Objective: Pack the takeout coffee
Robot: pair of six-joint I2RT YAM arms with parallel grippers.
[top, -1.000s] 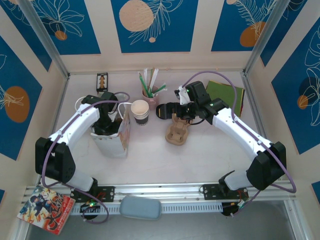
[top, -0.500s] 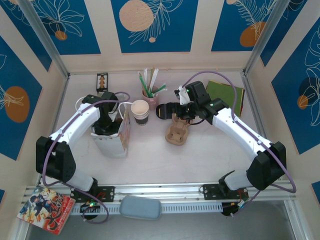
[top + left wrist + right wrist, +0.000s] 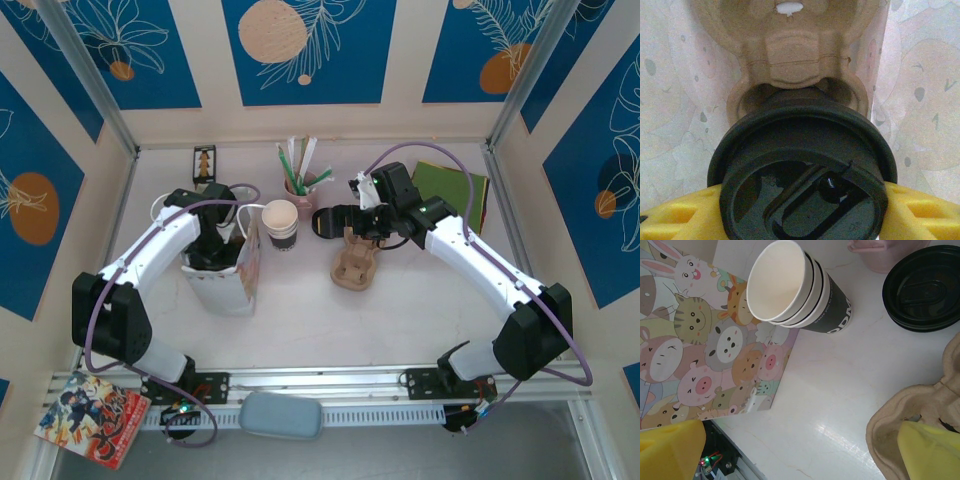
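The takeout coffee (image 3: 805,165) is down inside the paper bag (image 3: 228,285). On my left wrist feed I look straight onto its round black lid, with the cup seated in a pocket of a brown pulp carrier (image 3: 795,55) on the bag floor. I can read no writing on the lid. My left gripper (image 3: 800,222) is clamped on the coffee, with a yellow pad (image 3: 675,220) pressed against each side of the lid.

The bag's outer side is printed with cartoon animals and carries no words. Just right of the bag stand nested lidless cups (image 3: 790,290). Their dark band carries pale letters of which I make out "ODM"; the rest is turned away. Further right of the bag lies a loose black lid (image 3: 922,287), and nearer me than that sits a second pulp carrier (image 3: 920,425). My right gripper (image 3: 800,450) hangs with its jaws spread wide and holds nothing. One yellow finger is over that carrier, but I can't tell whether it touches.

Beyond the bag, toward the back wall, a pink cup (image 3: 300,195) holds wrapped straws.
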